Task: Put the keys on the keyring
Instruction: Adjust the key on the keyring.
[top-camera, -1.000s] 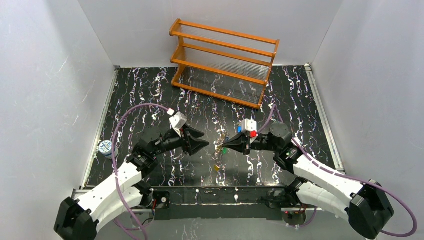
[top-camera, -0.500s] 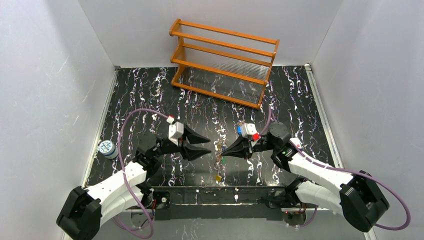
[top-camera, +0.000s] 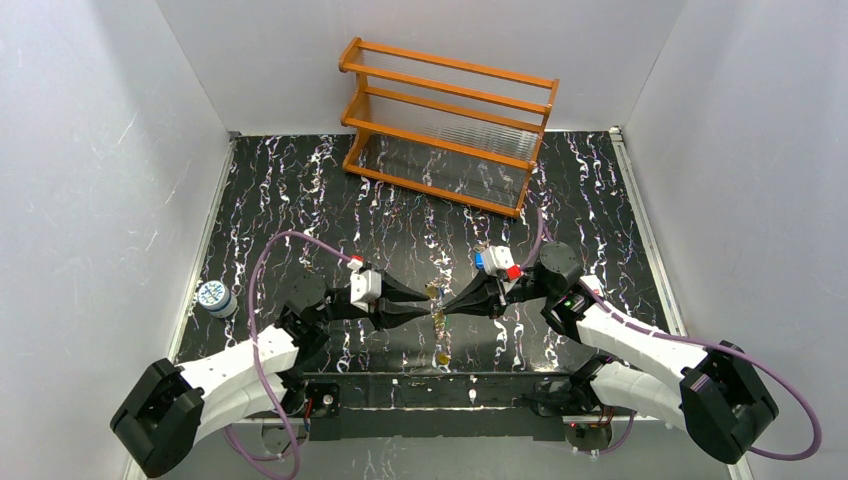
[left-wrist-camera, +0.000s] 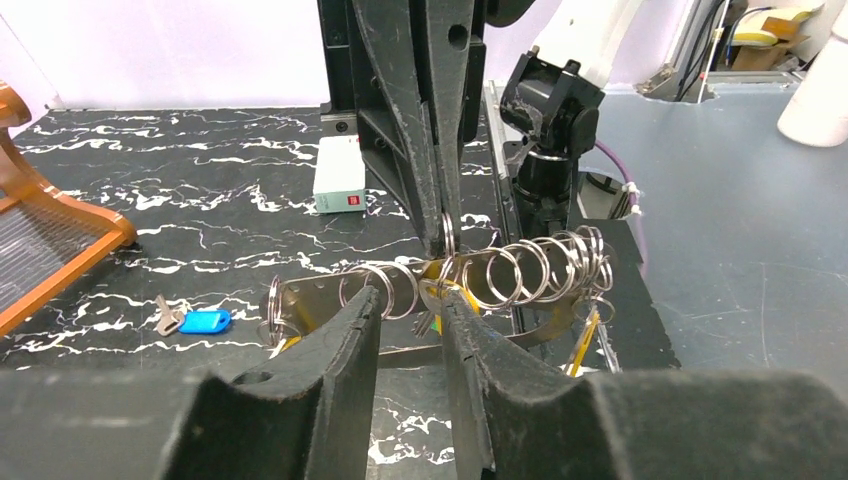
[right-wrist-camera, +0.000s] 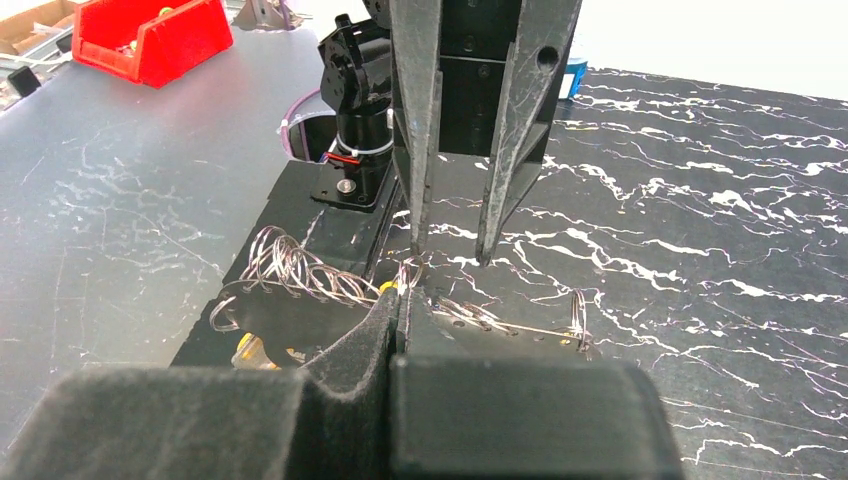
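Black marbled bench (top-camera: 300, 190) is walled in white. At its centre the keyring (left-wrist-camera: 520, 270), a metal strip strung with steel rings, is pinched by the closed right claw (top-camera: 447, 303), its long axis running 9 to 3 o'clock in the left wrist view. It is straddled by the narrowly parted left claw (top-camera: 425, 308), nothing yet gripped. A blue key (left-wrist-camera: 205, 321) lies at 9 o'clock of that claw.

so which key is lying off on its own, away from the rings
The blue-headed key: it lies flat on the table, well apart from the ring cluster, while the yellow-headed ones sit among the rings.
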